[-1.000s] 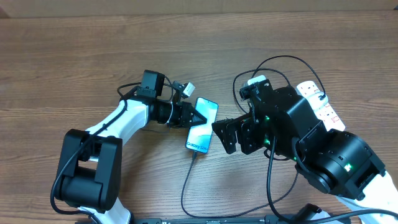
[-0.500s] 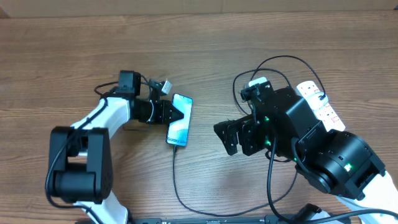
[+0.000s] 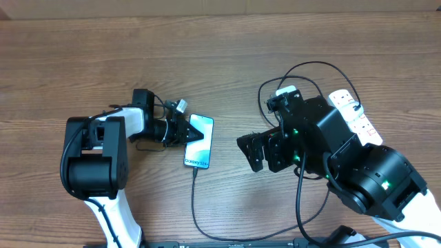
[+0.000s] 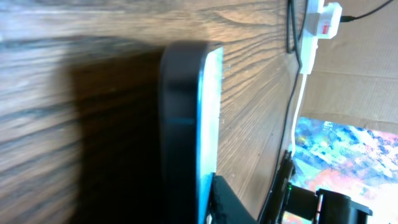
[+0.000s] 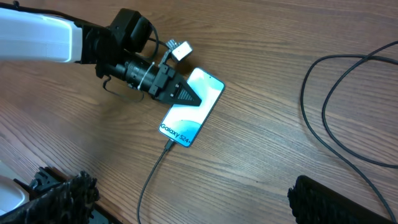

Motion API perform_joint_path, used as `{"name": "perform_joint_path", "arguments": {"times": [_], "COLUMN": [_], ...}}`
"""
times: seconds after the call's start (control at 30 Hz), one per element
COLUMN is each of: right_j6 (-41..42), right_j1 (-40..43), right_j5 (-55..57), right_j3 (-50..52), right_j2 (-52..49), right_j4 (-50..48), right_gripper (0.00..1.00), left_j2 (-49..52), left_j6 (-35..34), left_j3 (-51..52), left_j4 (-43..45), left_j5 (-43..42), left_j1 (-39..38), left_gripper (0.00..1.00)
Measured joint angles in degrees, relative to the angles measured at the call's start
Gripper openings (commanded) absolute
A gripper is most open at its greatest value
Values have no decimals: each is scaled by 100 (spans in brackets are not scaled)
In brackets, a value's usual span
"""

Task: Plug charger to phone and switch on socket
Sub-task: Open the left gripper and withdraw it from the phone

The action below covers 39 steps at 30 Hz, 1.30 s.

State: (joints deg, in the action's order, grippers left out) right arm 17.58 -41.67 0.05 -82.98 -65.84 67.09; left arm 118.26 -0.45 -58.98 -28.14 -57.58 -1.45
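Your left hand (image 3: pixel 193 131) rests against the 9 o'clock edge of the slim teal-screened phone (image 3: pixel 200 148), which sits just 9 o'clock of centre on the wooden surface (image 3: pixel 83 55). The thin black charger cable (image 3: pixel 192 203) meets the phone's 6 o'clock end. Right hand (image 3: pixel 258 151): fingers apart, empty, at the phone's 3 o'clock. The white oblong power strip (image 3: pixel 356 117) is at the right hand's 2 o'clock.
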Motion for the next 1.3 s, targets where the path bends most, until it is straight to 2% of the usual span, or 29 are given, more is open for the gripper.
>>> {"name": "perform_joint_path", "arguments": {"times": [0.37, 0.53, 0.7, 1.3], "right_j6": [2, 7, 26, 168], "right_j1": [0, 0, 0, 0], "right_j5": [0, -2, -2, 0], "right_j3": [0, 0, 0, 0], "right_j2": [-378, -398, -398, -398], "right_j4": [-2, -44, -44, -42], "right_gripper": [100, 100, 100, 100], "left_j2": [-28, -144, -247, -398], "left_j6": [-68, -66, -66, -66], "left_j3": [-122, -221, -284, -387], "left_j4": [-243, -599, -804, -1213], "left_j5": [162, 525, 793, 1377], "left_j1": [-7, -7, -50, -98], "left_gripper": [37, 40, 47, 50]}}
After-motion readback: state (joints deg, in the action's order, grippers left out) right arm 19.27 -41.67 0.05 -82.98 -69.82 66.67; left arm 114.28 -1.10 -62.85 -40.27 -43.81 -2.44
